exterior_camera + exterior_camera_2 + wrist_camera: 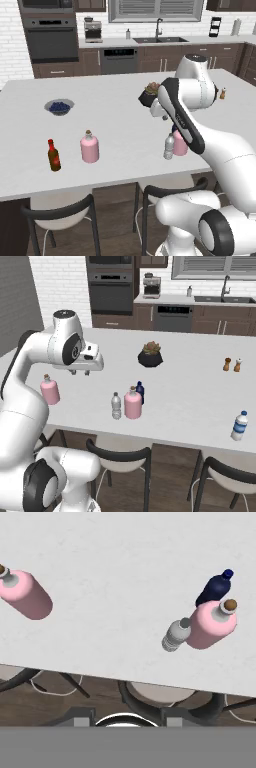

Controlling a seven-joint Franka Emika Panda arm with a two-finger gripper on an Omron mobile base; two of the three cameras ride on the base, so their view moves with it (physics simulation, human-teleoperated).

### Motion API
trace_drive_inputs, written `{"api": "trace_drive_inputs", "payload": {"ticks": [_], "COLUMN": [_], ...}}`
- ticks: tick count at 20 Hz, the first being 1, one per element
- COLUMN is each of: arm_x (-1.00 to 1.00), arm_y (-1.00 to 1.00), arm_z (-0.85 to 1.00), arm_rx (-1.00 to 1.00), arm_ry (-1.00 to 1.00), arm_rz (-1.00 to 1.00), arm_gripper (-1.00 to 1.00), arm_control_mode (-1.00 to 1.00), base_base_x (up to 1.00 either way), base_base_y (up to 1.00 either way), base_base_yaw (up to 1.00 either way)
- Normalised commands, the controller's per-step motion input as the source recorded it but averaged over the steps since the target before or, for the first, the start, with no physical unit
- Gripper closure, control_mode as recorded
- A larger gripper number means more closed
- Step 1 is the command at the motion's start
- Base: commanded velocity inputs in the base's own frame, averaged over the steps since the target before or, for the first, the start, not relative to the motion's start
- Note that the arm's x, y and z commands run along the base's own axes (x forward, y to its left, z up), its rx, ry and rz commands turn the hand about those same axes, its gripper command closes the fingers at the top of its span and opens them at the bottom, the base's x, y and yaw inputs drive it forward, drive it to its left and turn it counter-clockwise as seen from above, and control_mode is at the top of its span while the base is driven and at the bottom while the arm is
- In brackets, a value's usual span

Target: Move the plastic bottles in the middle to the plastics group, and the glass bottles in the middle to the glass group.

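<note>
Lighting was bright and flat everywhere, pretty typical render look. The white worktop [120, 95] had almost no shadows, no glare either. Everything looked a bit soft and low-res, edges slightly blurry.

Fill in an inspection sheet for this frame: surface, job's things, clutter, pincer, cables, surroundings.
Surface: white island counter, flat.
Job's things: middle cluster near the front edge, upright: pink corked flask, clear-grey bottle on its left, dark blue bottle behind it. Glass group at the left: second pink flask, red-brown sauce bottle.
Clutter: bowl of blueberries, potted plant, two shakers, blue-labelled water bottle.
Pincer: raised above the counter, holding nothing; jaw state unclear.
Cables: nothing seen.
Surroundings: stools under the front edge; wall oven, sink behind.
</note>
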Motion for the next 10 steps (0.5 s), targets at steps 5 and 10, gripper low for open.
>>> {"api": "trace_drive_inputs", "payload": {"ticks": [5, 10], "arm_x": [-0.04, 0.0], "arm_y": [0.11, 0.29], "arm_z": [-0.05, 0.0], "arm_rx": [0.0, 0.0], "arm_ry": [0.02, 0.0], "arm_rz": [0.0, 0.0], "arm_gripper": [-1.0, -1.0], "arm_control_mode": [-1.0, -1.0], "base_base_x": [0.0, 0.0], "base_base_y": [0.0, 0.0], "base_base_yaw": [0.0, 0.0]}}
